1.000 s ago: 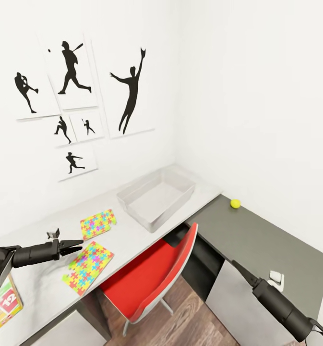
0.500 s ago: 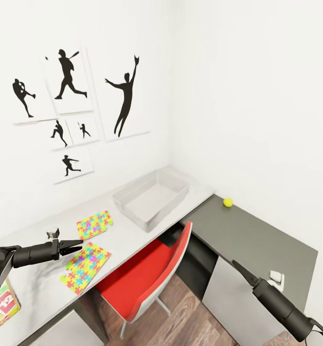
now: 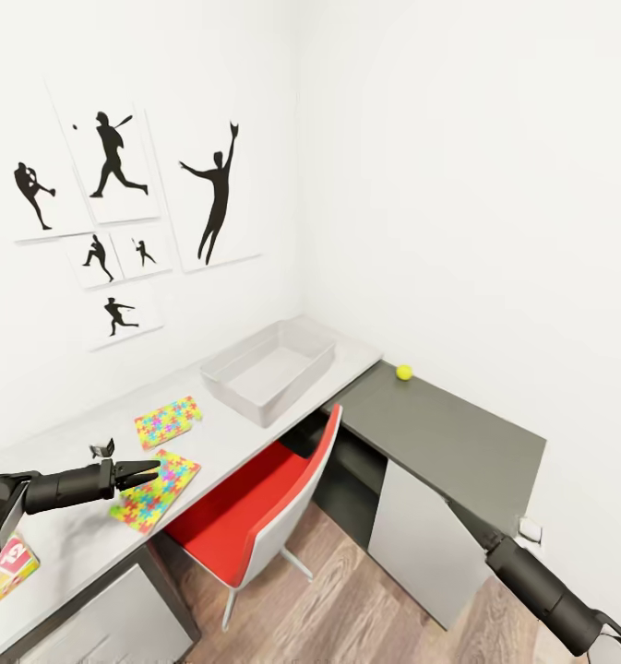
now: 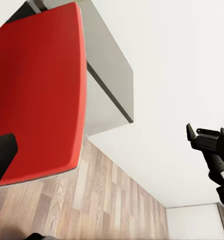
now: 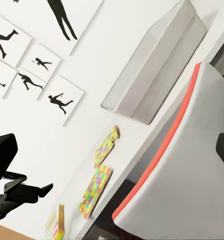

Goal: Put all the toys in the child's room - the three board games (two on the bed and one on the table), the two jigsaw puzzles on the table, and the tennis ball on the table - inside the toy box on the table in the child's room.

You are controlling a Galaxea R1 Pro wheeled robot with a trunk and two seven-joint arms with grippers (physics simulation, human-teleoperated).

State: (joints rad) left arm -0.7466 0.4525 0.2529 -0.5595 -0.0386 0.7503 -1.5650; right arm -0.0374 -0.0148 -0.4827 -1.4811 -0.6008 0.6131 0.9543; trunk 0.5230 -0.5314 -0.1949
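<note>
From my seat the whole head view has slid since a second ago: the wall pictures [image 3: 116,217], the counter [image 3: 79,535] and everything on it have drifted toward 9 o'clock and shrunk a little, so I read that as the robot's base or head swinging and backing off, not the toys moving. That opens up more wood floor [image 3: 347,599] at 6 o'clock and more of the lower dark shelf unit [image 3: 439,429] at 3 o'clock. The red chair [image 3: 255,507] sits tucked against the counter's edge near centre. The toy box [image 3: 268,371] stands on the counter at about 11 o'clock from the chair, and looks empty, so no toy is stowed yet. The two jigsaw puzzles lie flat at 9 o'clock of the box: the nearer jigsaw puzzle [image 3: 153,491] just beside my left gripper [image 3: 149,472], the farther jigsaw puzzle [image 3: 167,421] between it and the box. One board game [image 3: 4,572] shows at the 8 o'clock corner. The tennis ball [image 3: 403,372] rests on the shelf unit by the wall, well apart from the box. The left gripper hangs over the counter with its fingers slightly spread, pinching nothing; the right gripper [image 3: 462,516] is low at 5 o'clock, and I cannot tell its opening. My guess is I am repositioning before a first pick.
</note>
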